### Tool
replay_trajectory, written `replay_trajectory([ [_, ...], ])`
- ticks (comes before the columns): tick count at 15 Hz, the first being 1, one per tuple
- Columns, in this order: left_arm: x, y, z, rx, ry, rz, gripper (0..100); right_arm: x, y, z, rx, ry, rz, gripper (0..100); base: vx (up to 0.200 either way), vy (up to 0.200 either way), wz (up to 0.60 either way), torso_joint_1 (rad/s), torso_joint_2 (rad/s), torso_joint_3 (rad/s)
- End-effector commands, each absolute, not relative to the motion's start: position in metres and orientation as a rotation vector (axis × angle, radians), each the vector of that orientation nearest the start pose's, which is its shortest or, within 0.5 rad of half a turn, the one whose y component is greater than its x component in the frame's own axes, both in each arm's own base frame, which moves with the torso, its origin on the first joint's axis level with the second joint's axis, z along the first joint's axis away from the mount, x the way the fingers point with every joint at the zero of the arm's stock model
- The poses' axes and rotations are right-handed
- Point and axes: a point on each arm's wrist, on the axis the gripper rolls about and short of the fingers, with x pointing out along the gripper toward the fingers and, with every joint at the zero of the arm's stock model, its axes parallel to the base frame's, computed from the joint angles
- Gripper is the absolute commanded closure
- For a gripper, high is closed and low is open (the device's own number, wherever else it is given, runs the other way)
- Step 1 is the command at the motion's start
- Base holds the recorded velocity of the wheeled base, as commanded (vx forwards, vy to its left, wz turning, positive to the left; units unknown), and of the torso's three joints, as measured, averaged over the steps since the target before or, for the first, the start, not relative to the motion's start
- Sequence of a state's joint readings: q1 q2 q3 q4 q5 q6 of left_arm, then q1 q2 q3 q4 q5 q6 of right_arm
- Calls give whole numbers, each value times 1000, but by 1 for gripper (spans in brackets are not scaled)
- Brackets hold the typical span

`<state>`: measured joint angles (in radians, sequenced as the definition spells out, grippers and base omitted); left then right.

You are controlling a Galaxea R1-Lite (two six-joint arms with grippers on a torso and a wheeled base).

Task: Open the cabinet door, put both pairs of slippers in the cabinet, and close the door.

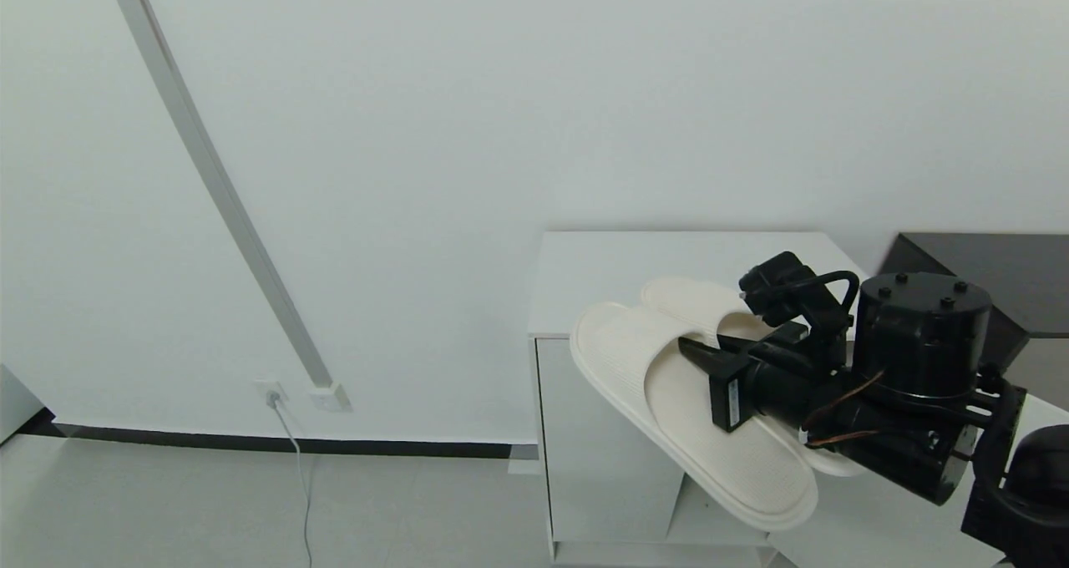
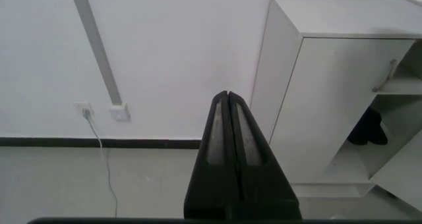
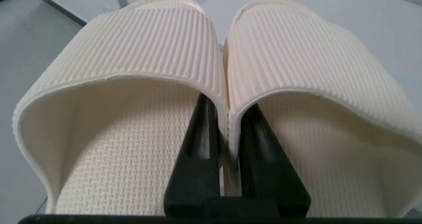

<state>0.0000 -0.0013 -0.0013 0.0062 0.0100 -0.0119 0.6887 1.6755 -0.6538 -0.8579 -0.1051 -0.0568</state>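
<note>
White ribbed slippers [image 1: 668,384] sit in my right gripper [image 1: 700,352], lower right of the head view, held as a pair in front of the cabinet [image 1: 668,255] at about the level of its top edge. Their long axis runs from upper left to lower right. The toes point to the upper left and the heels lie down by my wrist. Below the heels, at the lower edge of the frame, I can make out a shelf, so I judge the opening to lie under and beyond the pair. The coming move would then be down and toes-first, along that same axis.

From my left wrist, the left gripper [image 2: 228,95] is at centre bottom, fingers pressed together on nothing. The cabinet [image 2: 330,26] fills the upper right. Its door [image 2: 330,112] carries a handle [image 2: 386,76], and shelves show past the handle at the right edge. Something dark [image 2: 368,128] is on one shelf, and I cannot tell what it is. This arm stands well to the side, so the right one is nearer.

From my right wrist, the slippers [image 3: 125,59] lie side by side with toes toward the top of the frame. My gripper [image 3: 227,115] has a finger inside each one, pinching their two inner strap walls together.
</note>
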Motion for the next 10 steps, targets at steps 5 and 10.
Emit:
replay_trajectory([
  [5, -23, 0, 75, -12, 5, 12, 100, 224, 183, 169, -125, 146, 591, 100, 0, 0, 0, 0, 0, 0],
  [10, -23, 0, 75, -12, 3, 12, 100, 224, 183, 168, -126, 148, 591, 100, 0, -200, 0, 0, 6, 3],
])
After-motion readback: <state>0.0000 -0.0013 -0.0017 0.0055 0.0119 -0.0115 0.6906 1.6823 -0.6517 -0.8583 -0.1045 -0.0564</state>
